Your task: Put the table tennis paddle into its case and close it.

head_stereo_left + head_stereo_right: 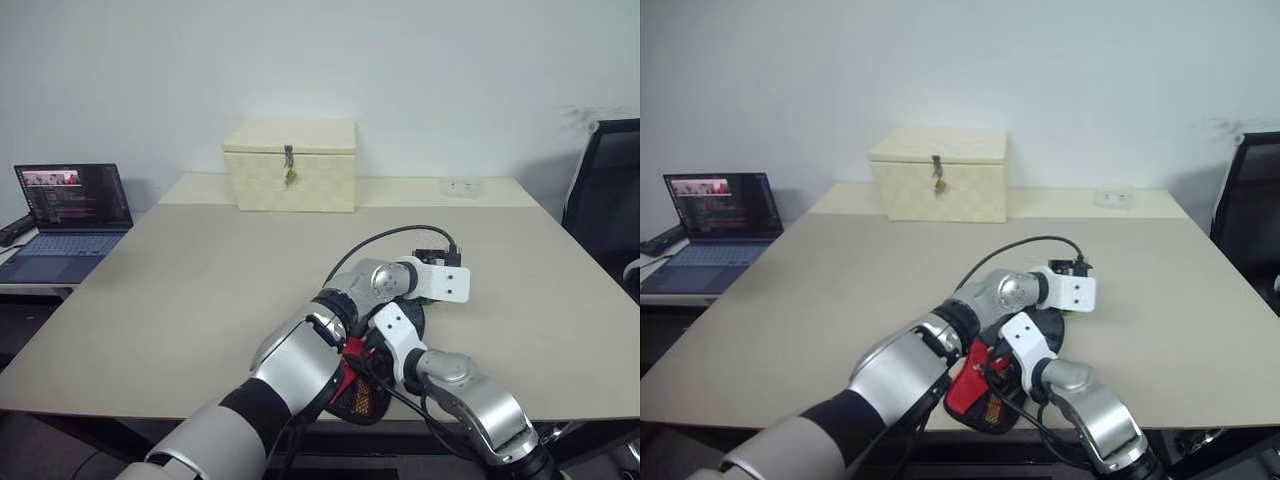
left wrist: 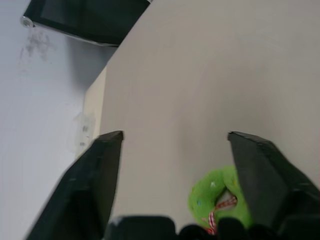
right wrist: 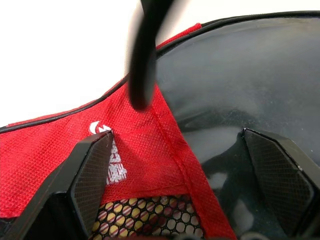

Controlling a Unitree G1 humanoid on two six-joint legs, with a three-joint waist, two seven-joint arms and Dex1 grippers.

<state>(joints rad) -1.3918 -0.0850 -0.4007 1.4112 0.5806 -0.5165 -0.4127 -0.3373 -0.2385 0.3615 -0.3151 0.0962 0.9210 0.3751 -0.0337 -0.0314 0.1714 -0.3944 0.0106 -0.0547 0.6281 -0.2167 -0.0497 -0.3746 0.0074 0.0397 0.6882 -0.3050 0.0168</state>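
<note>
The left gripper [image 2: 172, 145] has its jaws spread wide over bare counter [image 2: 200, 75], holding nothing, a green toy [image 2: 220, 200] between them. The right gripper [image 3: 177, 145], jaws wide and empty, hovers over the case [image 3: 145, 145] at the counter's near edge. The right wrist view shows the paddle [image 3: 240, 85] lying inside.

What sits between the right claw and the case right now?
Nothing solid blocks it: the right claw hangs open directly over the case, straddling its red fabric and black face. Only a black cable crosses in front, above the case's edge.
</note>
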